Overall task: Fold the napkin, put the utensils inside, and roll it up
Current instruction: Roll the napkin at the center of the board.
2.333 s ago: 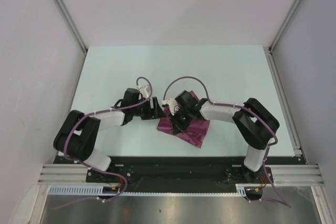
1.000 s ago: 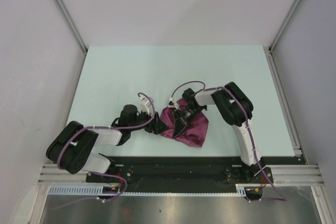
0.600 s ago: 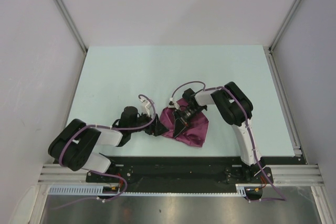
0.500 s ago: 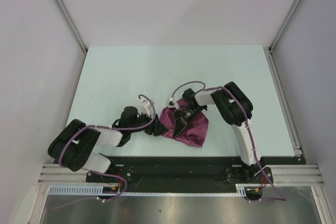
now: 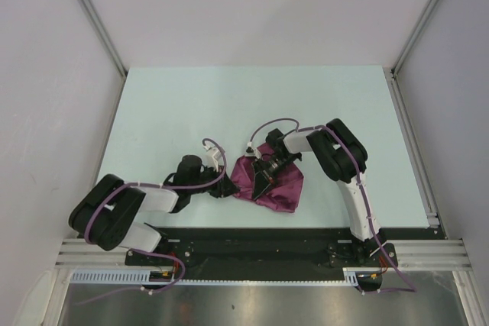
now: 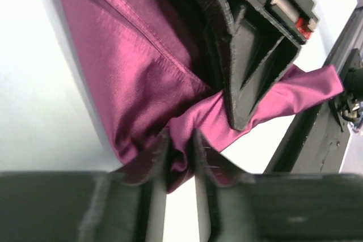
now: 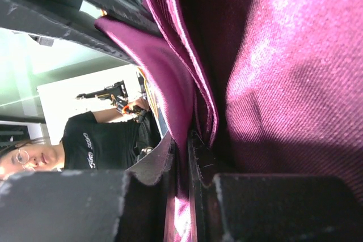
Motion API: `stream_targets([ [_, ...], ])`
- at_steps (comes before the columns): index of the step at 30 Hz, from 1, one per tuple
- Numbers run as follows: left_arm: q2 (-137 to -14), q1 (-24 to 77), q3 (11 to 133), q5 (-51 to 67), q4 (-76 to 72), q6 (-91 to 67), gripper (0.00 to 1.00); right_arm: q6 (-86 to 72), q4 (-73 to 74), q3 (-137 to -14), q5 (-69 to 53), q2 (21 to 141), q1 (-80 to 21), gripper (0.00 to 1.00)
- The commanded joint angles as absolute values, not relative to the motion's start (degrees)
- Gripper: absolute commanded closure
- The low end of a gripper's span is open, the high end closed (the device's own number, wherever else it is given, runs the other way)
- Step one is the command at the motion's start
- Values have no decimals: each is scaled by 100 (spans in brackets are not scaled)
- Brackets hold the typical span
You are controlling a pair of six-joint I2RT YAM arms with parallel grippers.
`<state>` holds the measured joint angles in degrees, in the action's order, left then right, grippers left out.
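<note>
Napkin pinched at two points, one pair of fingers on each

One napkin (image 5: 276, 187) lies on the pale, smooth desk (image 5: 168, 112), near its front edge and between the two white-and-black arms (image 5: 149, 195). It is a plain maroon cloth with a fine woven grain and a slight sheen. Rather than lying flat, it is bunched into an uneven, roughly triangular heap with several soft folds and one long straight crease.

Two pairs of black fingers hold it. The left fingers (image 6: 152, 165) reach in at its left edge. They are closed to a narrow gap on a gathered fold of the cloth, which bulges out just beyond them. The right fingers (image 7: 154, 169) are pressed almost together on a thin doubled layer of napkin that runs up between them. In the left wrist view their ribbed, wedge-shaped tip grips a twisted strip of the same cloth, just beside the left pair.

One person (image 7: 93, 140) in a black T-shirt and glasses shows at the left of the right wrist view
</note>
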<state>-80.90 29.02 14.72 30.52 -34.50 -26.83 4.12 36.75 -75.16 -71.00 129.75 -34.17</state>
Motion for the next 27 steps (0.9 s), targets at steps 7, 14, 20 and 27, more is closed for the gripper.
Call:
stream_targets([
  [7, -8218, 2927, 2153, 2619, -2083, -2355, 94, 71, 3744, -7664, -6383, 12613, -3279, 66],
  [14, -8595, 2918, 2654, 2689, -1451, -2373, 99, -562, 3121, -7269, -4784, 10947, -3059, 39],
  [20, -8754, 2909, 2839, 2803, -1213, -2355, 100, -843, 2409, -5812, -2938, 9047, -3146, 34],
  [27, -8780, 2909, 2900, 2778, -1064, -2382, 99, -1194, 2837, -4949, -1357, 7577, -4076, 31],
])
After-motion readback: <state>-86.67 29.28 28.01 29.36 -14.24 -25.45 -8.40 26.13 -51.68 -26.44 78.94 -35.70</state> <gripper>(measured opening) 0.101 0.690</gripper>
